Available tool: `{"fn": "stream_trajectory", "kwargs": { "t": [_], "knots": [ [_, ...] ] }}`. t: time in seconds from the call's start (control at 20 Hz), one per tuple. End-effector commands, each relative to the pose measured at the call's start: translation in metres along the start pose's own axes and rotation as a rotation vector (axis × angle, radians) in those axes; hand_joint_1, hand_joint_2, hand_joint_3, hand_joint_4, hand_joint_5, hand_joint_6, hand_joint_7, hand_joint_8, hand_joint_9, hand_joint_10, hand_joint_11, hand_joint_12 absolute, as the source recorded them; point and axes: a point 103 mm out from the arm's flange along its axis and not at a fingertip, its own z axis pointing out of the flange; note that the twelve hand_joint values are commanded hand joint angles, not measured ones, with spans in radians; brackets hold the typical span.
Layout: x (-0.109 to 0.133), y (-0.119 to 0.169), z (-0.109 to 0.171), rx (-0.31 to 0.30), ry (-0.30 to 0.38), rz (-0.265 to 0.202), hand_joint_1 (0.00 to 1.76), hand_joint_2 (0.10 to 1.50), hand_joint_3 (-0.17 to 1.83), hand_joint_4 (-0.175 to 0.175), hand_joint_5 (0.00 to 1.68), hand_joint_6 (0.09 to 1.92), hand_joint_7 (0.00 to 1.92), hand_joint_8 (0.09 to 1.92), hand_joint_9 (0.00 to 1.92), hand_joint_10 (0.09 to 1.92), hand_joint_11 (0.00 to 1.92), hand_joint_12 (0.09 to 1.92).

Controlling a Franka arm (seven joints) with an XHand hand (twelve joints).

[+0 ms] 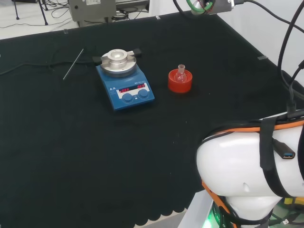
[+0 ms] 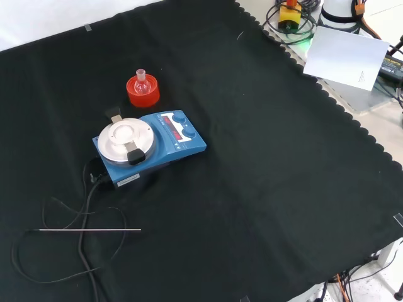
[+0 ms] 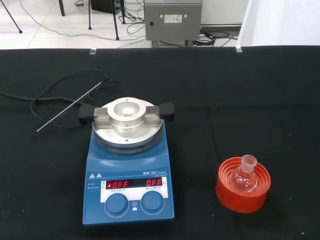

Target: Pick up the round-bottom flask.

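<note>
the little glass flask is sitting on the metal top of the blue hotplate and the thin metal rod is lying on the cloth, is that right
Not quite. The flask sits in the red ring stand on the cloth beside the blue hotplate, not on its metal top, as the wrist view shows. The thin metal rod is lying on the cloth, as you said.

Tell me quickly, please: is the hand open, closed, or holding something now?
Hand: cannot be told. The round-bottom flask sits untouched in its red stand.
</note>
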Motion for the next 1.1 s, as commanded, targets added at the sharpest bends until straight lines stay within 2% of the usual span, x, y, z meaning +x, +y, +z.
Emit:
{"fn": "stream_trajectory", "kwargs": {
  "t": [0.05,0.15,0.25,0.7,1.1],
  "knots": [
    [-0.001,0.001,0.0,-0.008,-0.009,0.001,0.26,1.22,0.28,0.017,0.33,0.29,0.15,0.5,0.25,0.59,0.02,1.14],
    [0.002,0.001,0.001,-0.012,-0.018,0.001,0.11,1.27,0.27,-0.01,0.23,0.12,0.09,0.47,0.17,0.6,0.0,1.1],
    [0.002,0.003,0.002,-0.007,-0.016,0.005,0.08,1.28,0.27,-0.016,0.2,0.09,0.08,0.46,0.16,0.61,0.0,1.09],
    [-0.01,0.023,0.024,0.011,-0.017,0.041,0.08,1.29,0.24,-0.019,0.22,0.09,0.08,0.46,0.14,0.63,0.0,1.08],
    [-0.038,0.054,0.076,0.04,0.024,0.088,0.12,1.27,0.22,-0.022,0.22,0.09,0.09,0.47,0.15,0.64,0.0,1.08]
  ]
}}
